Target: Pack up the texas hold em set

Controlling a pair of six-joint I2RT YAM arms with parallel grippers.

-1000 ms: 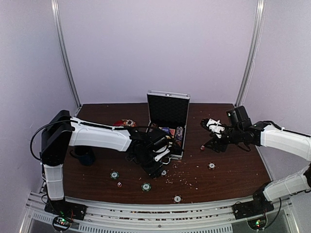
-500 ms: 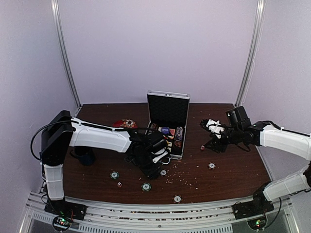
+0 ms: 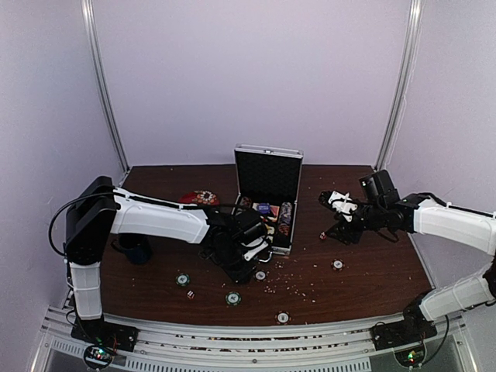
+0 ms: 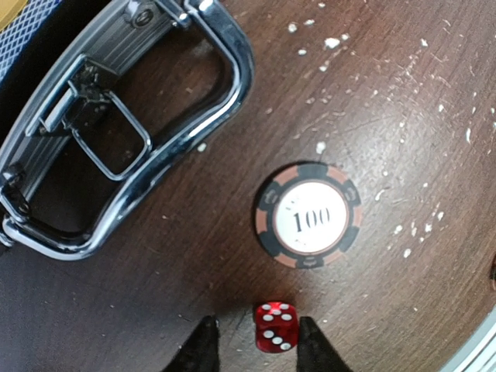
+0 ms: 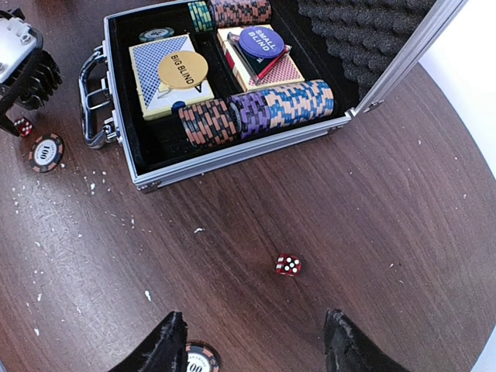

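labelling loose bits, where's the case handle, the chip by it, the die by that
case handle (image 4: 240, 77): left wrist view, chrome bend
chip (image 4: 312, 221): left wrist view, white centre
die (image 4: 275, 327): left wrist view, top face

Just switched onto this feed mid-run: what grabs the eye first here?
The open silver case sits centre stage, lid upright, its black lining packed with chip rows and card boxes. By its handle, the left tool has its fingers either side of a red die beside a 100 chip. The right tool hangs open above a second die right of the case, and loose chips dot the table near its front edge.
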